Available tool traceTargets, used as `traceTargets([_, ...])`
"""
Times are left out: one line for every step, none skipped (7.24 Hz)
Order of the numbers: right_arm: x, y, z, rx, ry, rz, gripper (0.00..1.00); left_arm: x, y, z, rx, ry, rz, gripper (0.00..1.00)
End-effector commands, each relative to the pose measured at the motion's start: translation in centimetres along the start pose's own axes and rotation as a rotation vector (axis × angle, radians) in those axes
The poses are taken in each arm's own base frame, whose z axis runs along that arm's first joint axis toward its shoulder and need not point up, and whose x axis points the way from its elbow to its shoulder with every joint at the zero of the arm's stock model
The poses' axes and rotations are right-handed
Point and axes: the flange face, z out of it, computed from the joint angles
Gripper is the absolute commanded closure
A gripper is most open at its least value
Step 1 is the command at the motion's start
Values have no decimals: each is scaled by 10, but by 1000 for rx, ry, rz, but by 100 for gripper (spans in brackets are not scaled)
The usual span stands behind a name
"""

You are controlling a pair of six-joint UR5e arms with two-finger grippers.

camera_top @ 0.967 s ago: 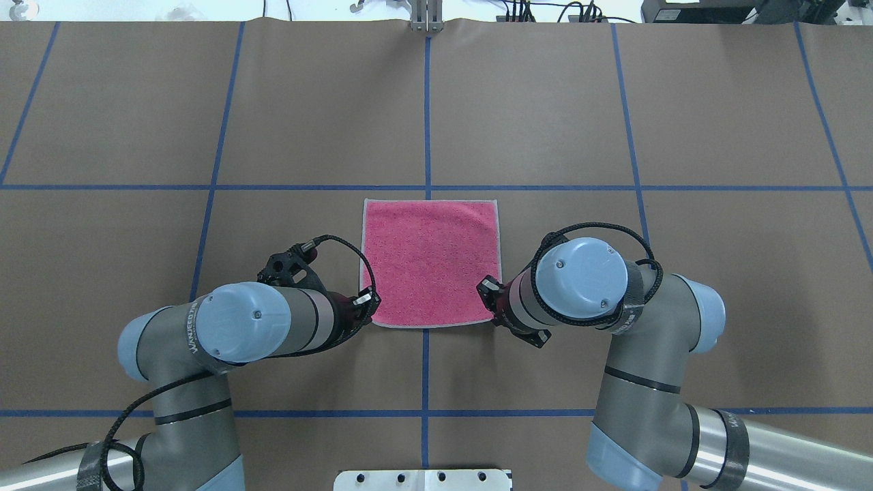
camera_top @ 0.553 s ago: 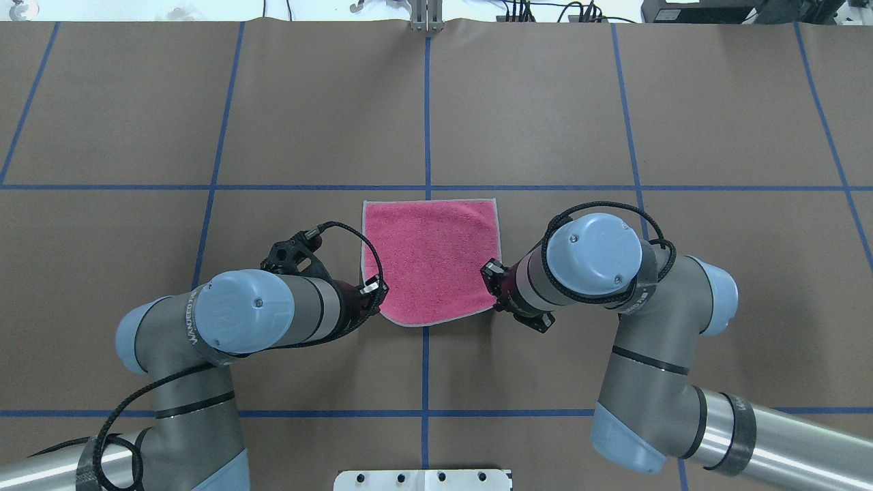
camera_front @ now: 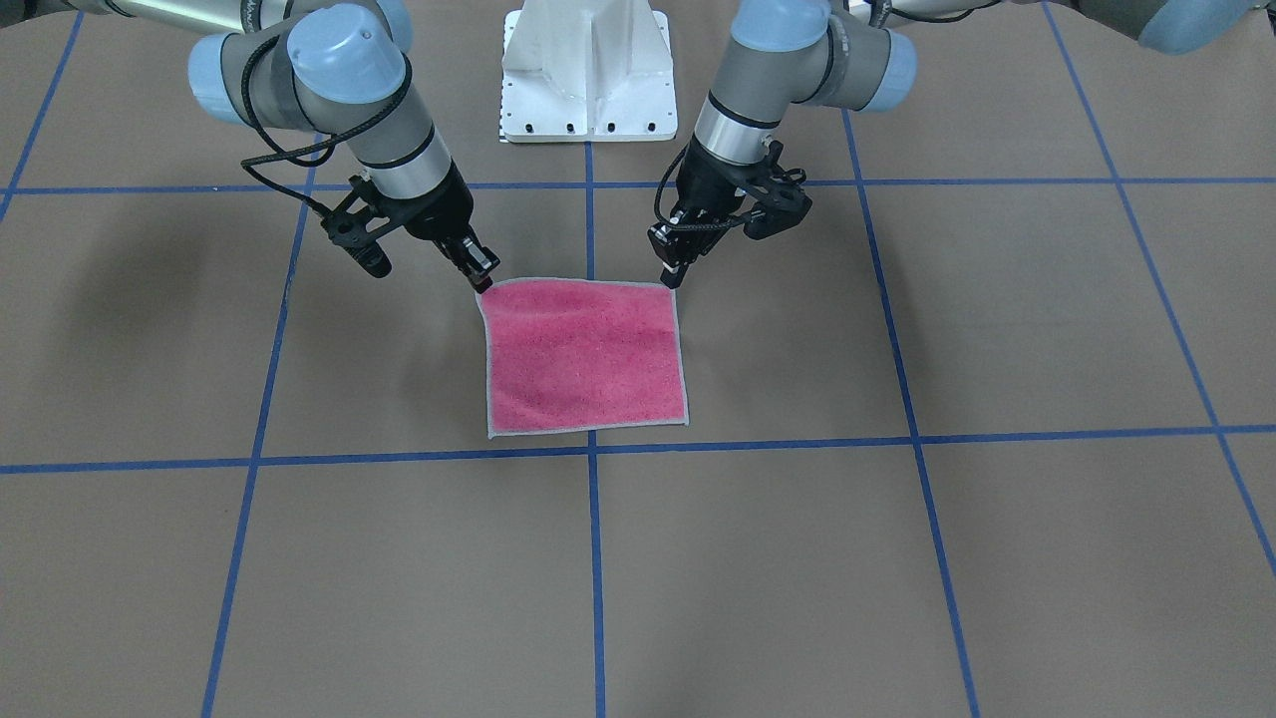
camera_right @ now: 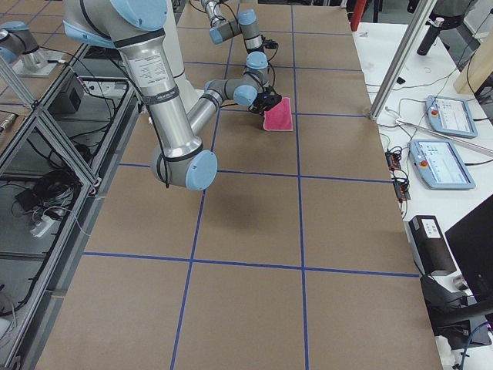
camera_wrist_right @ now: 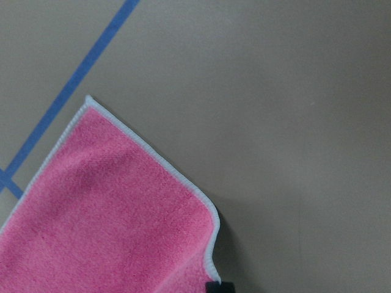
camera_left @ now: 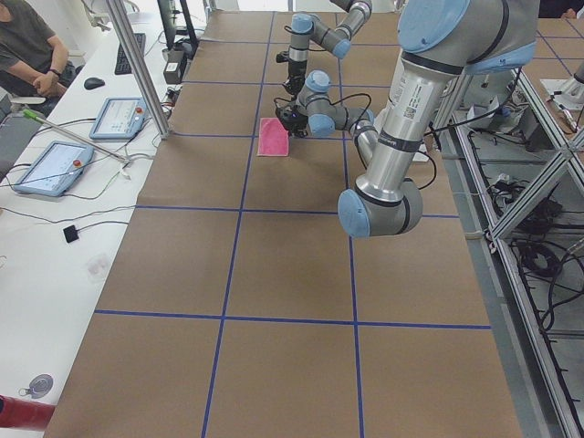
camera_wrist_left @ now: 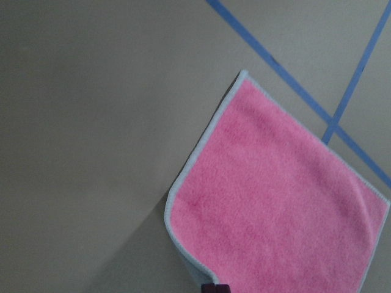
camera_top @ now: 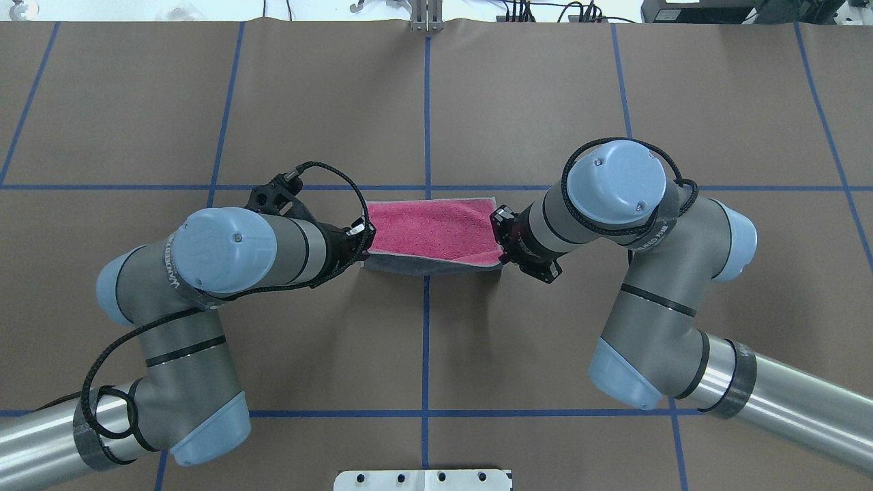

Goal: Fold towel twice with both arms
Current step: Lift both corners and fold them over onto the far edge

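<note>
– Brown paper covers the tabletop (camera_top: 545, 102), ruled into big squares by blue tape (camera_top: 427, 116). What lies on it?

– The towel (camera_top: 430, 228), pink face up. It spans the gap between the two sets of jaws, and one tape line runs under its middle.

– Flat?

– Not quite. The edge on the robot's side is held off the tabletop, one corner in each set of jaws, and it sags a little between them. From overhead, a strip of the dark grey underside shows just below that edge. The opposite edge lies on the paper beyond the jaws, just beside a cross line of tape.

– Which arm has which corner?

– The left arm (camera_top: 225, 252) reaches in from its own side, and the left jaws are clenched on the towel's left corner. The right arm (camera_top: 617, 187) mirrors it, with the right jaws clenched on the right corner. Both sets point inward, toward each other, with their tips at the light grey border.

– Do the wrist cameras agree?

– Yes. In the left wrist view the pink cloth runs away from the jaws, its border curls at the held corner, and a dark fingertip (camera_wrist_left: 215, 287) shows at the bottom edge against the cloth. The right wrist view shows the same at its own corner. Neither view takes in the whole jaws.

– Anything else around?

– A white base (camera_front: 588, 70) stands behind the jaws, on the robot's side. In the left side view a seated operator (camera_left: 27, 46) is at a bench well away from them.
</note>
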Motion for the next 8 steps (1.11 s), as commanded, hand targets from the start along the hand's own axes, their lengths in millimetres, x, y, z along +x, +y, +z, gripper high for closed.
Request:
traceTargets([-28, -11, 8, 21, -5, 10, 100, 17, -24, 11, 29, -10, -22, 100])
traceTargets([-37, -20, 14, 37, 3, 5, 100, 29, -22, 23, 35, -17, -23, 100])
traceTargets([-39, -25, 21, 45, 13, -4, 100, 31, -24, 28, 40, -23, -27, 100])
traceTargets([-41, -24, 25, 46, 17, -5, 100, 31, -30, 34, 51, -31, -31, 100])
traceTargets([-48, -23, 27, 48, 18, -3, 100, 37, -30, 43, 55, -38, -33, 100])
traceTargets([-53, -21, 29, 48, 18, -6, 100, 39, -32, 54, 61, -49, -35, 100])
traceTargets([-60, -22, 36, 53, 27, -2, 100, 39, -36, 57, 69, -53, -36, 100])
traceTargets([-65, -25, 38, 60, 29, 2, 100, 38, -41, 59, 76, -58, -39, 100])
